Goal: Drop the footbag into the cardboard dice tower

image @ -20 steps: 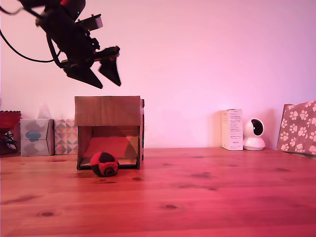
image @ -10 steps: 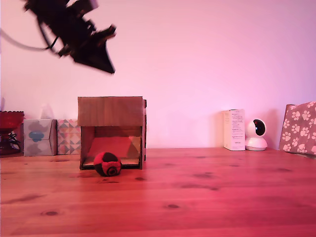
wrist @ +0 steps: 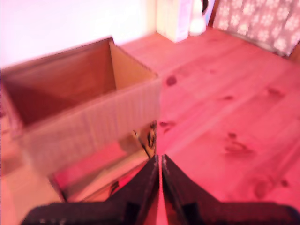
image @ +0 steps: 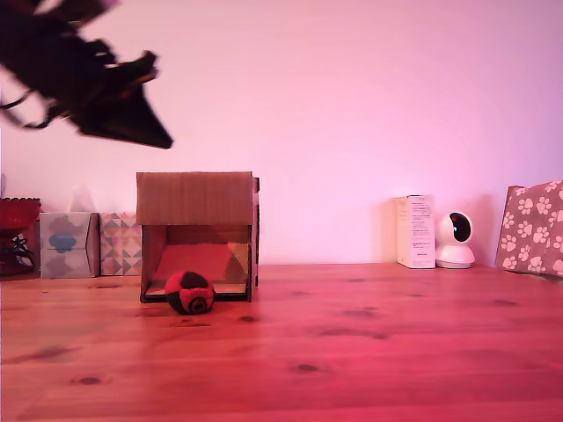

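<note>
The footbag lay well below the empty, pinched-together gripper, at the cardboard dice tower's mouth; the drop looked done.

One footbag and one cardboard dice tower — a single gripper at about ten o'clock above them. Two small patterned tissue boxes at nine o'clock of the tower. At three o'clock — one white upright box, one white round camera, one paw-print box. One red bowl at the far nine o'clock edge.
</note>
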